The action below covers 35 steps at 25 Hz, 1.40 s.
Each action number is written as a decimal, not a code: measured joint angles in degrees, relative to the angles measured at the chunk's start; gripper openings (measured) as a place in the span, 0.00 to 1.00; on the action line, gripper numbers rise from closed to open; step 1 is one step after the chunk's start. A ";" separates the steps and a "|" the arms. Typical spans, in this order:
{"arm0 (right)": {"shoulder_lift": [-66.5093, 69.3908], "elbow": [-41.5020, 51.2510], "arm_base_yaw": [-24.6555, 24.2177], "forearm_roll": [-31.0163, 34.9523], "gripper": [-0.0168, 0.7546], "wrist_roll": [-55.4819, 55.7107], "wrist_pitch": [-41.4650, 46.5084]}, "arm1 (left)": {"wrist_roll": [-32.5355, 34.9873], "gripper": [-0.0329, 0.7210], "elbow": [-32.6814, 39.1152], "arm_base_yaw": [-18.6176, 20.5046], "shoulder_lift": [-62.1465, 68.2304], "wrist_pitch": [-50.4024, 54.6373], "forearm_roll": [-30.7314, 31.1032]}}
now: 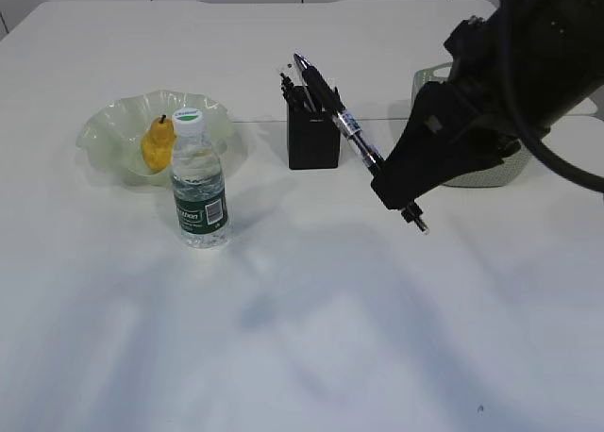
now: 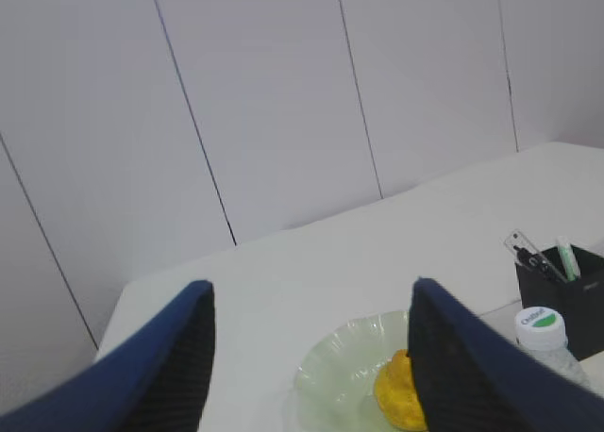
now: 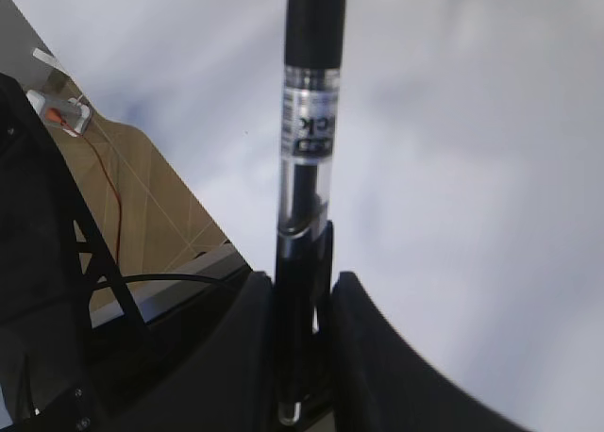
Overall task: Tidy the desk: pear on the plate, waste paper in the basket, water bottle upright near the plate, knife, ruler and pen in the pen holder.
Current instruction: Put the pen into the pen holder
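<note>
A black-and-clear plastic pen (image 1: 332,106) is clamped between the closed fingers of the right gripper (image 1: 377,168) and held tilted above the white table (image 1: 330,309), its upper end over the matte black square pen holder (image 1: 313,140). The yellow-orange pear (image 1: 157,144) lies in the pale-green ruffled glass plate (image 1: 104,130), with the clear green-labelled water bottle (image 1: 199,182) upright just in front. The left gripper (image 2: 307,357) is seen with its fingers spread apart, nothing between them.

Right gripper (image 3: 304,357) jaws pinched on pen (image 3: 307,140), raised, left gripper (image 2: 311,357) jaws apart
</note>
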 joint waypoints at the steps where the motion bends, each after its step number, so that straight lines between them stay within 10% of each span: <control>1: 0.00 0.00 0.00 0.00 0.16 0.27 0.00 | 0.00 0.65 0.14 0.00 0.00 -0.46 2.66; 7: 0.00 0.00 0.00 0.00 0.16 1.44 0.00 | -1.22 0.65 0.14 0.00 0.00 -3.47 15.59; 13: 0.00 0.00 0.00 0.00 0.16 2.29 0.00 | -1.22 0.65 0.14 0.00 0.12 -7.28 41.94; 22: 0.00 0.00 0.82 2.15 0.16 3.52 0.02 | -1.22 0.64 -0.33 -0.94 7.95 -15.46 48.57; 35: 0.00 0.00 1.15 2.52 0.16 5.66 0.13 | 6.20 0.62 -8.80 -13.70 24.16 -18.06 56.60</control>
